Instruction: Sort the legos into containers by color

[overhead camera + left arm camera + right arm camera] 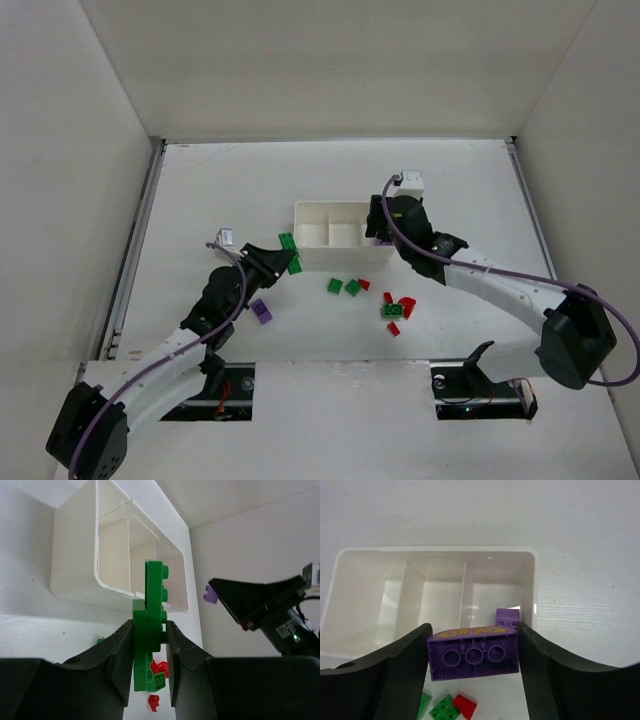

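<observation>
left tool: clamped on green lego
right tool: gripping purple lego
print on purple lego: yellow, unreadable

At lower left the left arm and at right the right arm are built of white links joined by black joints. A purple cable is looped along each. Matte black, curved fingers are seen in both wrist views.

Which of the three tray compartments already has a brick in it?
The right-end compartment, in the right wrist view: a small purple brick lies on its floor. The middle compartment and left compartment look empty.
</observation>
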Robot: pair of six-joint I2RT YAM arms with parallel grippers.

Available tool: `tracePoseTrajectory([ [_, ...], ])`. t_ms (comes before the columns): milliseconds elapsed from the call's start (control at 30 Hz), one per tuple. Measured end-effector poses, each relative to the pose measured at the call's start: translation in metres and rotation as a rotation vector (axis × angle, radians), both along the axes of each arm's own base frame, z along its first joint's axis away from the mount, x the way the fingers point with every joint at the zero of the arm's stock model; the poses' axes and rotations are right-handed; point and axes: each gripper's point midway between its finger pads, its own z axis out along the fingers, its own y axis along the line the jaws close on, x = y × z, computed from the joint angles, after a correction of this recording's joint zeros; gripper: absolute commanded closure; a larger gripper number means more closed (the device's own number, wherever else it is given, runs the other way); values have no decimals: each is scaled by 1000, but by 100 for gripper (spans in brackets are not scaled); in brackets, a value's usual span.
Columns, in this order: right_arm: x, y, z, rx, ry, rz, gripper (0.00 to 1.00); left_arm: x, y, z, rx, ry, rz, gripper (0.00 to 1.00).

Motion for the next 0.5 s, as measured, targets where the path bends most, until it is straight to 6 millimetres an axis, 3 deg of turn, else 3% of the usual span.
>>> tracePoseTrajectory([
  [200,24,-10,-14,-55,12,-33,43,-6,-8,-2,0,6,-42,79],
  [500,44,-6,-12,-50,9,-31,23,-23,-31,-13,31,29,-164,79],
])
